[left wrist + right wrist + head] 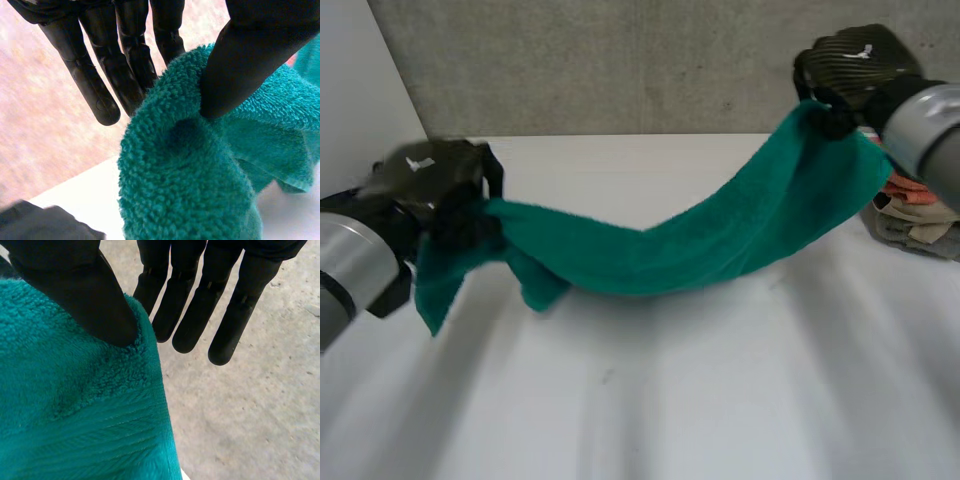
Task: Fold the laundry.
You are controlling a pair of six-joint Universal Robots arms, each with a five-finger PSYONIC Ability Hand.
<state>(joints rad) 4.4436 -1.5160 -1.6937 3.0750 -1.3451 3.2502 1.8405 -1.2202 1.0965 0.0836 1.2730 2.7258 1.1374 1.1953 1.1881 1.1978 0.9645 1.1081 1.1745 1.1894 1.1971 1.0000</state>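
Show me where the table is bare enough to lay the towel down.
The table in front of the sagging towel is bare from side to side; so is the strip between towel and wall. Crowded at the right edge: a pile of clothes beside the right arm.

Left hand (428,185) and right hand (855,62) are glossy black, white-marked, on silver-grey arms (350,265).
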